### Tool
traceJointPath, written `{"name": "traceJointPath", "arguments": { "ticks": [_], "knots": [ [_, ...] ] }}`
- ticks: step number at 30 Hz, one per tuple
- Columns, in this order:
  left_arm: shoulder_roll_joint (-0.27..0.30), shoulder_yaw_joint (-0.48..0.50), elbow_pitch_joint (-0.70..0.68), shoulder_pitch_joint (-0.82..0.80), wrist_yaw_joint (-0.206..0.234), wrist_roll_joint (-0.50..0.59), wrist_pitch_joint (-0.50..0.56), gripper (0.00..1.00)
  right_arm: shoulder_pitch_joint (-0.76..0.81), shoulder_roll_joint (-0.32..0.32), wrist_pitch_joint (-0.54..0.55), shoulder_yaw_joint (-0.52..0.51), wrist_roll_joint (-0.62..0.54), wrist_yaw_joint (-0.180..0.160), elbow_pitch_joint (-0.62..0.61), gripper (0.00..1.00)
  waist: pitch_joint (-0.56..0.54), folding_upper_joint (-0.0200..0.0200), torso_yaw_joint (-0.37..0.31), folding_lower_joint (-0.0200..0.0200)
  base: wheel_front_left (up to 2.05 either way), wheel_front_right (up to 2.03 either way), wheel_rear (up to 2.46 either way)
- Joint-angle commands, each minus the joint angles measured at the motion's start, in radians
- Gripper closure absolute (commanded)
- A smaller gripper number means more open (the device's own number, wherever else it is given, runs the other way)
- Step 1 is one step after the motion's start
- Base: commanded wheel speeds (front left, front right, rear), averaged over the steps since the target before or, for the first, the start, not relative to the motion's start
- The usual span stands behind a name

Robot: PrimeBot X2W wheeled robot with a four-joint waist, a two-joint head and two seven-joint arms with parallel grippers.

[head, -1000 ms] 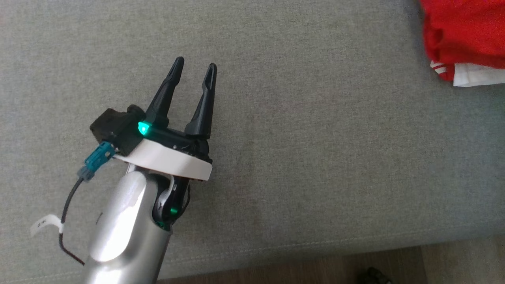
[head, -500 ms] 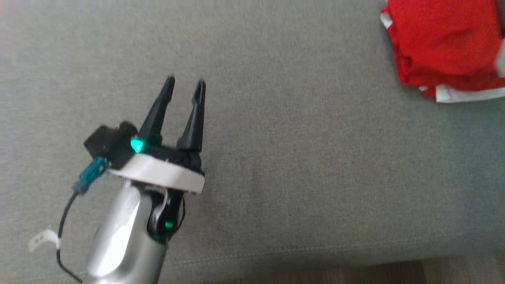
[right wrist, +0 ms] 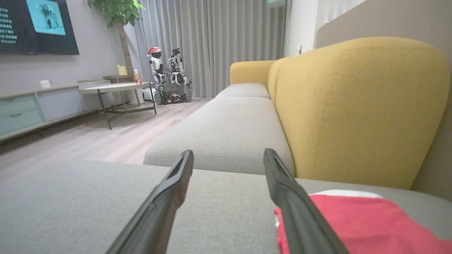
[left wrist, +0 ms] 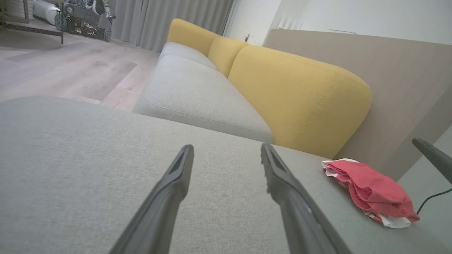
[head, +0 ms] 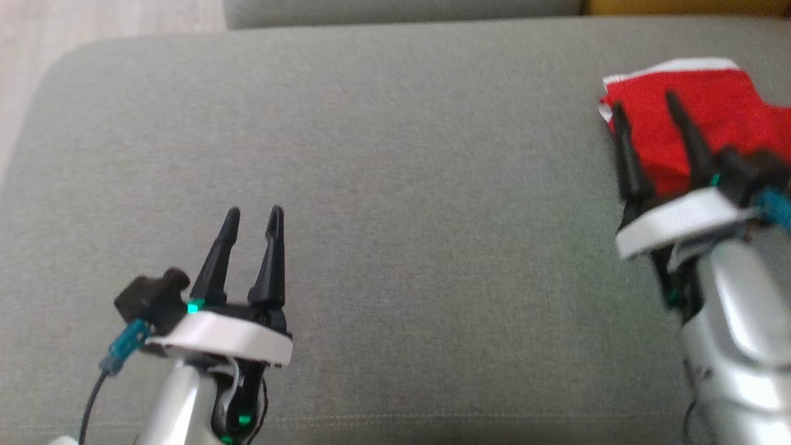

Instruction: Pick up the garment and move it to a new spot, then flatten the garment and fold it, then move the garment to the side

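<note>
head view with both wrist views. the garment, red cloth with white trim, lies bunched in layers at the right end of the grey seat cushion, close to the yellow backrest. right gripper: fingers spread wide with nothing between them, pointing over the bundle's near left edge (contact with the cloth cannot be told). in the right wrist view one finger crosses the garment's left border and the other lies over bare cushion. left gripper: jaws likewise parted and empty, poised above bare cushion well apart from the garment. the left wrist view places the garment off to the right, near the end of the backrest.
</note>
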Motion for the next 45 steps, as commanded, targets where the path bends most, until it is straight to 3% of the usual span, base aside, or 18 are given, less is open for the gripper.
{"name": "traceJointPath", "arguments": {
  "ticks": [1, 7, 13, 30, 45],
  "knots": [
    [0.007, 0.038, -0.031, -0.014, 0.005, 0.011, -0.005, 0.00, 0.007, 0.016, -0.018, -0.001, 0.001, -0.001, -0.039, 0.00, -0.035, 0.0000, 0.028, 0.0000, 0.00, 0.00, 0.00],
    [0.007, 0.054, -0.033, 0.045, 0.003, 0.031, -0.005, 0.00, 0.153, 0.123, -0.068, -0.079, -0.053, -0.001, -0.050, 0.00, -0.079, 0.0000, 0.044, 0.0000, 0.00, 0.00, 0.00],
    [0.007, 0.057, -0.015, 0.100, 0.009, 0.078, -0.005, 0.00, 0.265, 0.167, -0.083, -0.107, -0.122, -0.001, -0.070, 0.00, -0.115, 0.0000, 0.041, 0.0000, 0.00, 0.00, 0.00],
    [0.007, 0.069, -0.092, 0.141, 0.081, 0.123, -0.005, 0.00, 0.341, 0.176, -0.085, -0.098, -0.106, -0.001, -0.149, 0.00, -0.131, 0.0000, 0.035, 0.0000, 0.00, 0.00, 0.00],
    [0.007, 0.090, -0.057, 0.148, 0.039, 0.065, -0.005, 0.00, 0.341, 0.176, -0.085, -0.094, -0.100, -0.001, -0.150, 0.00, -0.131, 0.0000, 0.027, 0.0000, 0.00, 0.00, 0.00]
  ]
}}
